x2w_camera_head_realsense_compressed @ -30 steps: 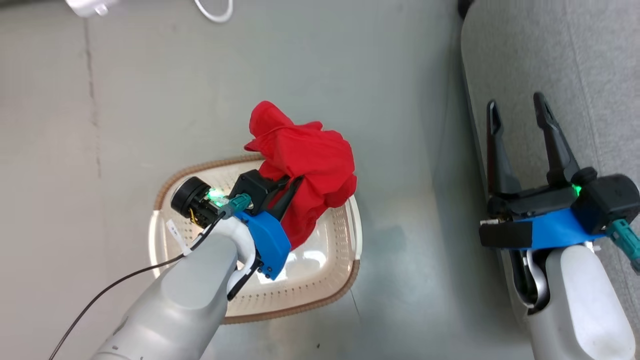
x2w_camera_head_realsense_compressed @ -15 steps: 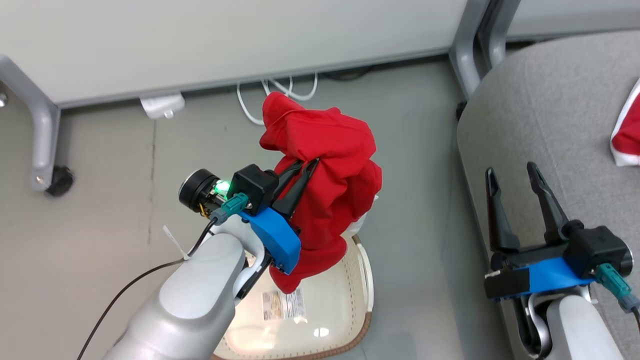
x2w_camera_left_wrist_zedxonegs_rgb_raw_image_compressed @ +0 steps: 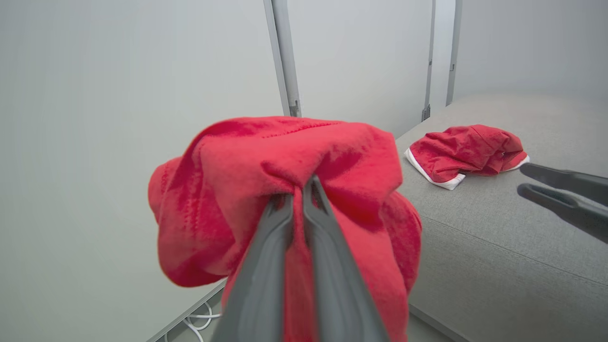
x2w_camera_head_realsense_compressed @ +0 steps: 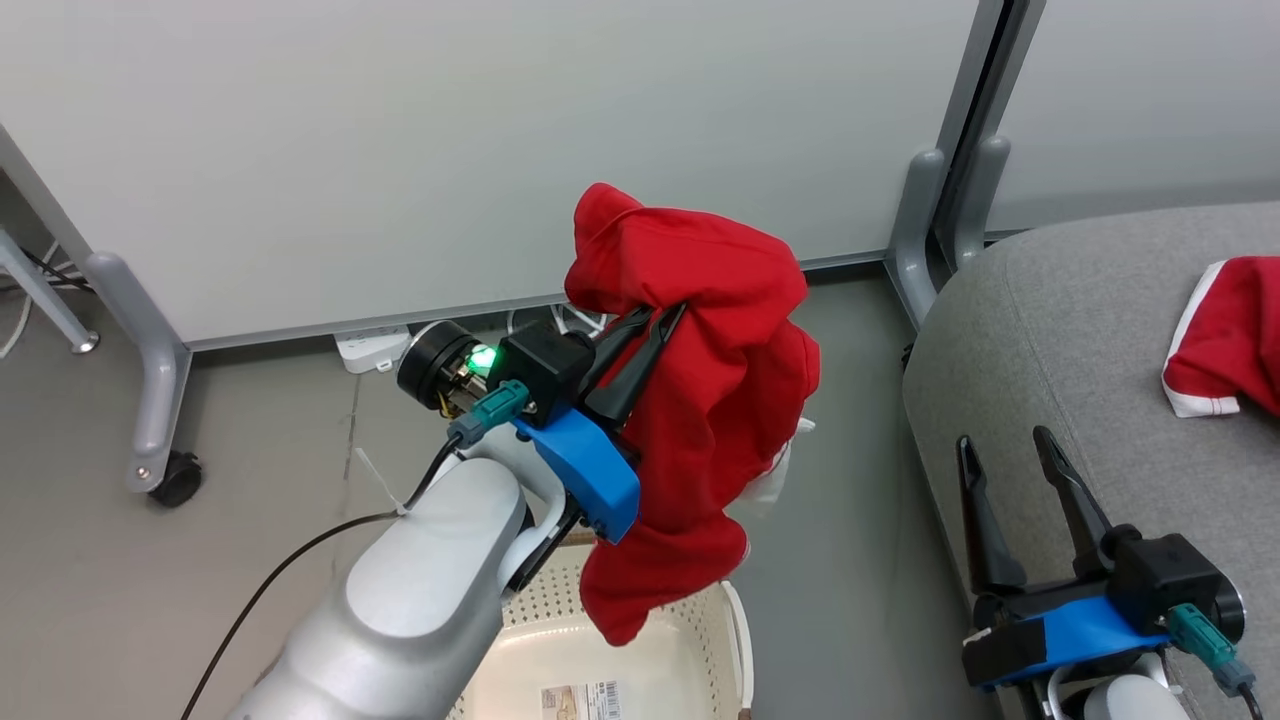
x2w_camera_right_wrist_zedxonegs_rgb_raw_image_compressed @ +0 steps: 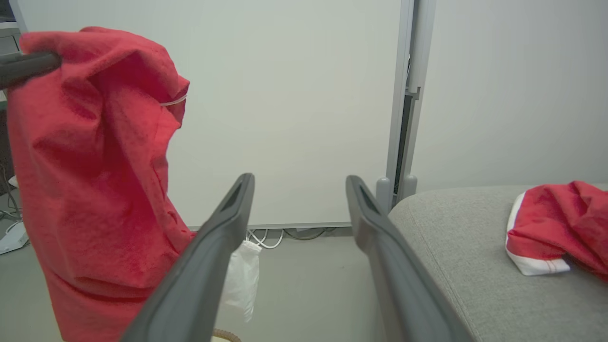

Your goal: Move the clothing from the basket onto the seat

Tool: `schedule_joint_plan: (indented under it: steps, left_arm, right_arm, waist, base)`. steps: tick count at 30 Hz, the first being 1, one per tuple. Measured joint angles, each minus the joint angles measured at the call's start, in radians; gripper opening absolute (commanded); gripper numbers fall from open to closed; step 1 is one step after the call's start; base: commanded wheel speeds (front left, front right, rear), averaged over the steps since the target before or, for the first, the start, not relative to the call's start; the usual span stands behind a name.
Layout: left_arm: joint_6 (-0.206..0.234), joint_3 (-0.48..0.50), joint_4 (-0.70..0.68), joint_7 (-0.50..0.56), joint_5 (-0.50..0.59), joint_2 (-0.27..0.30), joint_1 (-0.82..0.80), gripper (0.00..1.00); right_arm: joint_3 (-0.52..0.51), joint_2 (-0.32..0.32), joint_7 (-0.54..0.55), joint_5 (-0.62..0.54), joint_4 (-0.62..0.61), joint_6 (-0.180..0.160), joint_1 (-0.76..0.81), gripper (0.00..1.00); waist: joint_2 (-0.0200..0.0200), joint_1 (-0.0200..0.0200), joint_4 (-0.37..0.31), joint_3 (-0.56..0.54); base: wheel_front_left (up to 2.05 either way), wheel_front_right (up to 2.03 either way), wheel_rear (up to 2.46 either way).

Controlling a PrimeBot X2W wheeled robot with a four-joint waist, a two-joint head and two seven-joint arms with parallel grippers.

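My left gripper (x2w_camera_head_realsense_compressed: pixel 662 314) is shut on a red garment (x2w_camera_head_realsense_compressed: pixel 705 400) and holds it in the air above the cream perforated basket (x2w_camera_head_realsense_compressed: pixel 700 655) at the bottom of the head view. The cloth drapes over the closed fingertips in the left wrist view, red garment (x2w_camera_left_wrist_zedxonegs_rgb_raw_image_compressed: pixel 285 190). A second red garment (x2w_camera_head_realsense_compressed: pixel 1225 345) with white trim lies on the grey seat (x2w_camera_head_realsense_compressed: pixel 1080 340) at the right. My right gripper (x2w_camera_head_realsense_compressed: pixel 1000 440) stands open and empty over the seat's near edge. In the right wrist view the held red garment (x2w_camera_right_wrist_zedxonegs_rgb_raw_image_compressed: pixel 90 190) hangs at left, a white piece beside its lower right.
A pale partition wall (x2w_camera_head_realsense_compressed: pixel 500 130) with grey metal legs (x2w_camera_head_realsense_compressed: pixel 155 390) and a caster stands behind. White cables and a power strip (x2w_camera_head_realsense_compressed: pixel 375 345) lie on the grey floor under it. A grey post (x2w_camera_head_realsense_compressed: pixel 945 210) rises between wall and seat.
The camera has tilted up, so the basket slid down the view and the wall came in. My left gripper has lifted the red garment higher.
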Motion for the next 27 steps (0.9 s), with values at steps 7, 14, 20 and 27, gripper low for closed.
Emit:
schedule_joint_plan:
  steps: [7,14,20,27]
  left_arm:
    - [0.007,-0.005,-0.017,0.006,-0.008,-0.004,-0.008,0.00]
    - [0.016,-0.013,-0.035,0.013,-0.011,-0.002,-0.007,0.00]
    - [0.021,-0.019,-0.046,0.013,-0.015,-0.001,-0.006,0.00]
    - [0.023,-0.027,-0.054,0.013,-0.018,-0.002,-0.008,0.00]
  right_arm:
    - [0.009,-0.002,0.000,0.002,-0.001,0.000,0.019,1.00]
    - [0.055,-0.023,0.000,0.006,-0.004,0.000,0.026,1.00]
    - [0.145,-0.059,0.000,0.006,0.006,0.000,-0.008,1.00]
    - [0.269,-0.107,0.000,0.009,0.040,0.000,-0.129,1.00]
  waist:
    - [0.0000,0.0001,0.003,-0.036]
    - [0.0000,0.0002,0.011,-0.033]
    - [0.0000,0.0003,0.018,-0.025]
    - [0.0000,0.0003,0.029,-0.006]
  base:
    - [0.00,0.00,0.00]
    - [0.00,0.00,0.00]
    - [0.00,0.00,0.00]
    - [0.00,0.00,0.00]
